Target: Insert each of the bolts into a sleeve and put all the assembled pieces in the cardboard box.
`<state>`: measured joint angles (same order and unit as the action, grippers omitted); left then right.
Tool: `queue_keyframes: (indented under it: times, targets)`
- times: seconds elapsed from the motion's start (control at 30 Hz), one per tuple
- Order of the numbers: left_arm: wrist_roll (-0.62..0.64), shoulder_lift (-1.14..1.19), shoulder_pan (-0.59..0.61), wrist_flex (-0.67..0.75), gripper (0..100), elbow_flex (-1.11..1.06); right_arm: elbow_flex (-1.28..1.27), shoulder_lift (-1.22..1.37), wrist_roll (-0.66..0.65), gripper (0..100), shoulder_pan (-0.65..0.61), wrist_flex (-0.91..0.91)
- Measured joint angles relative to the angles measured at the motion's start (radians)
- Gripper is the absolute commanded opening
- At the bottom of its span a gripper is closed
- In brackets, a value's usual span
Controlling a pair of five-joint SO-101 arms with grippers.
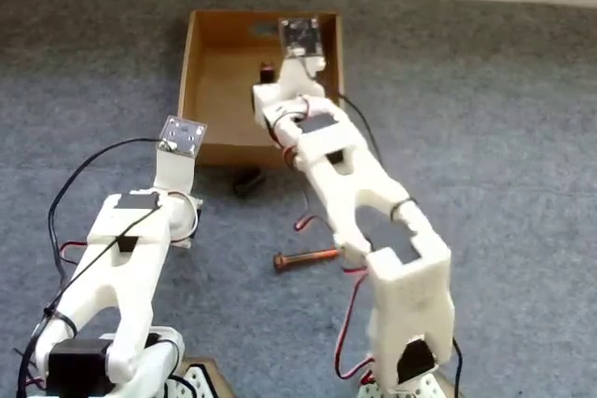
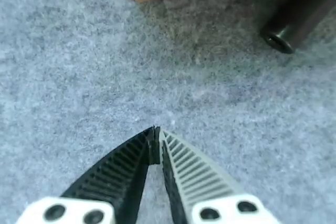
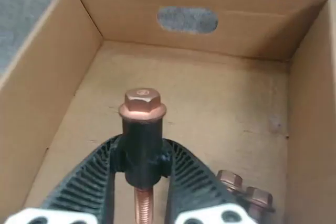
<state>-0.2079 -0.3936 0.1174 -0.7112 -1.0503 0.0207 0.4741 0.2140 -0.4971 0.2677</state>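
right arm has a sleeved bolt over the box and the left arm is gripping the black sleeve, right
No: the left gripper is shut on nothing, and the black sleeve lies apart on the carpet, as the left wrist view shows. The rest holds.

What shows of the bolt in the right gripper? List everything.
The bolt looks like copper-coloured metal, with a flanged hexagonal head. It runs through a black sleeve, its threaded end sticking out the far side. The right gripper clamps the sleeve, holding the piece over the floor of the cardboard box.
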Motion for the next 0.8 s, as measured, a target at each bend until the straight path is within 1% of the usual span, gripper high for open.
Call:
queue_keyframes:
  times: [0.27,0.47,0.8]
  targets:
    - [0.000,0.002,0.000,0.021,3,-0.015,0.048,0.114,0.000,0.6,-0.046,0.014]
    - [0.000,0.002,0.000,0.021,3,-0.015,0.064,0.132,0.002,0.6,-0.046,0.074]
    - [0.000,0.002,0.000,0.021,3,-0.015,0.081,0.173,0.002,0.6,-0.044,0.081]
